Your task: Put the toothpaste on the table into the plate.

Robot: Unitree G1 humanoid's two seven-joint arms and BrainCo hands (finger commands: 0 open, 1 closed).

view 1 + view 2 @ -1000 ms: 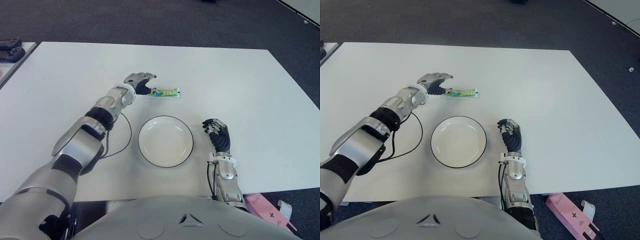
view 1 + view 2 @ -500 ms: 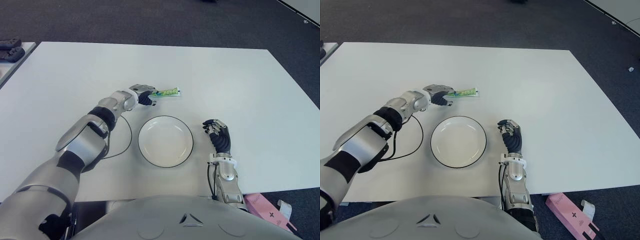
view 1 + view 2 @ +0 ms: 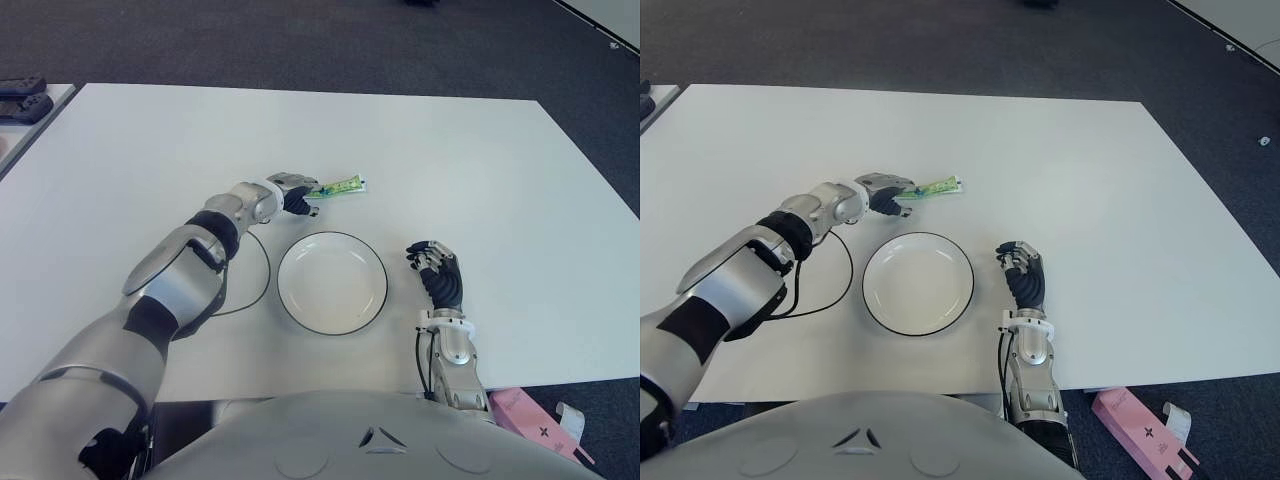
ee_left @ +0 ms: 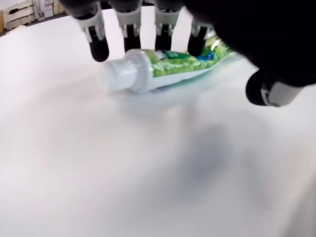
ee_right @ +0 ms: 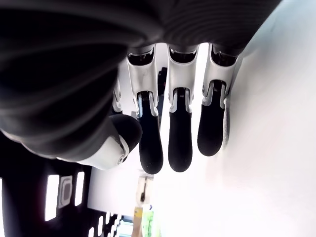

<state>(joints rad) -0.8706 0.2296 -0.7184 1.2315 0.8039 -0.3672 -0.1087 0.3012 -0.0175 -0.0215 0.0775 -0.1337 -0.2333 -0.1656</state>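
Note:
A green toothpaste tube (image 3: 342, 184) with a white cap (image 4: 117, 77) lies on the white table (image 3: 480, 170), just beyond the empty white plate (image 3: 331, 285). My left hand (image 3: 292, 192) is at the tube's cap end. In the left wrist view its four fingertips (image 4: 131, 39) reach over the tube (image 4: 168, 69) and touch its far side, while the thumb (image 4: 266, 91) stays a little apart on the near side. The tube still lies on the table. My right hand (image 3: 437, 270) shows idle to the right of the plate, fingers relaxed and holding nothing.
A black cable (image 3: 262, 270) loops on the table to the left of the plate. A pink box (image 3: 530, 415) lies on the floor past the table's near right edge. Dark objects (image 3: 20, 100) sit on a neighbouring table at the far left.
My left hand dropped from above the tube's cap end down onto it and opened its fingers wider. The tube has turned slightly, its far end swinging away from me.

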